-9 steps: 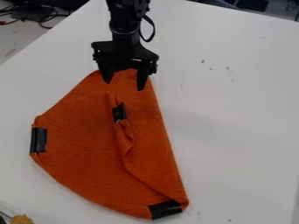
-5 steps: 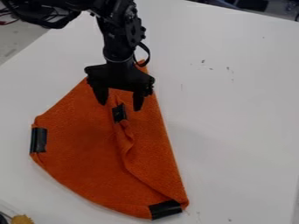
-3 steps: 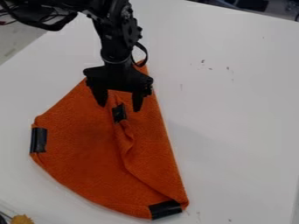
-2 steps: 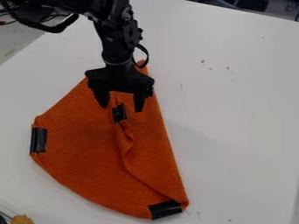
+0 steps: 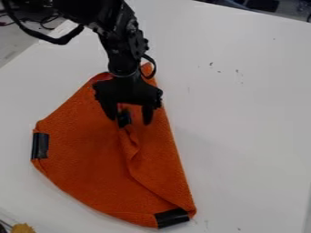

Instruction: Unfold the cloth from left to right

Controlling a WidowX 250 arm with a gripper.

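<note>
Where the orange cloth [image 5: 79, 154] lies: on the white table [image 5: 249, 118], left of the view's middle, folded, with a long straight edge down its right side and a rumpled ridge running from near the hand towards the lower right.
Hand [image 5: 130, 119]: spread, its two fingers apart, one on each side of the middle black strip [image 5: 124, 119]; nothing is pinched. Whether the tips touch the fabric, I cannot tell.
Arm [image 5: 124, 54]: in from the top left, hanging over the cloth's upper part.
Step in hand: lining up for the grasp, I judge; the unfolding itself is still to do.
Next move: probably lower astride the middle strip, close on the loose layer only, lift it, carry it rightward past the straight edge and lay it down. Too deep a pinch could catch the under layer and drag the whole cloth.
Cloth count: one.
Black strips: three in sight, one at the left edge [image 5: 40, 145], one at the lower right corner [image 5: 172, 218], one between the fingers.
Hand and arm: one each.
Yellow thing [image 5: 23, 228]: one, at the lower left corner of the view.
Cables [image 5: 47, 19]: several at the upper left, too tangled to count.
</note>
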